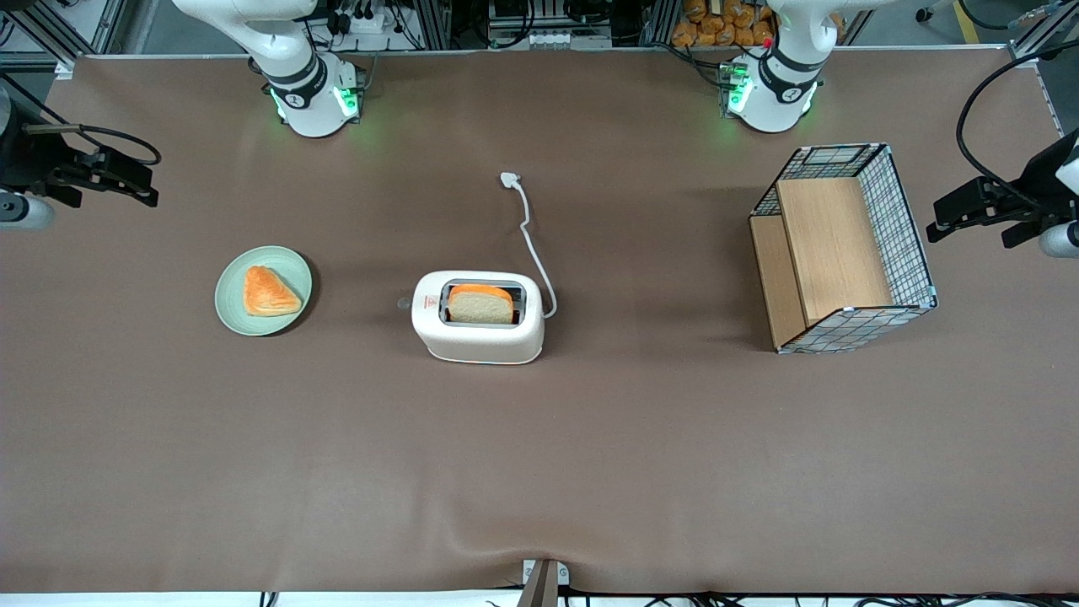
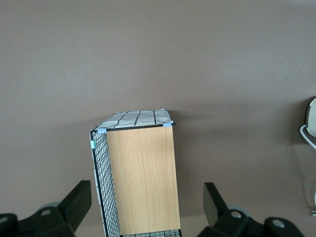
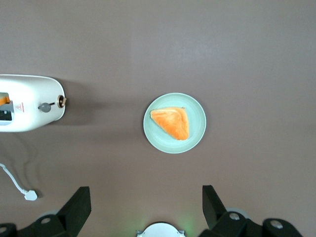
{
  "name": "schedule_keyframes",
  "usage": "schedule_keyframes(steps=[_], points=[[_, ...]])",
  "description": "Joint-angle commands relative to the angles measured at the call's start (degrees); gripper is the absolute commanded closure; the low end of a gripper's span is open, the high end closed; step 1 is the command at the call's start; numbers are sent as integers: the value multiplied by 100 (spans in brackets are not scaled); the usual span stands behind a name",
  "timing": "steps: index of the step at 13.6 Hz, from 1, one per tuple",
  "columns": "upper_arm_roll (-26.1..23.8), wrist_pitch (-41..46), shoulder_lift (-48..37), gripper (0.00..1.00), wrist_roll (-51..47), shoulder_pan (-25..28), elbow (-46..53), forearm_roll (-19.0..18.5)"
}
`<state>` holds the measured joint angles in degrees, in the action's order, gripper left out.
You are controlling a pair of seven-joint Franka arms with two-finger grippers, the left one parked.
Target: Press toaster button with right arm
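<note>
Toaster (image 1: 478, 319) mid-table, button (image 3: 45, 107) on its narrow end facing the working arm's edge. Gripper (image 3: 143, 210) hangs high near that edge, fingers apart. You'd best close them, descend squarely onto the knob, avoid the plate (image 1: 263, 290).

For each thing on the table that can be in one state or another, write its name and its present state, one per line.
toaster: upright, a slice of bread standing in its slot, cord unplugged.
toaster button: untouched.
gripper: open, high above the table, off to the side of the plate, away from the toaster.
plate: holds one orange pastry.
wire basket: tipped on its side, toward the parked arm's end.
</note>
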<state>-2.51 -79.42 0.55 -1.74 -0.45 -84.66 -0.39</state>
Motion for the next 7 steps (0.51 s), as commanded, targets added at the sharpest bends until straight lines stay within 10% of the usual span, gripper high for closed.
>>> schedule_keyframes(steps=[1,7], points=[[-145,76,208,0,25,-156,363,-111],[-136,58,279,0,25,-165,363,-119]])
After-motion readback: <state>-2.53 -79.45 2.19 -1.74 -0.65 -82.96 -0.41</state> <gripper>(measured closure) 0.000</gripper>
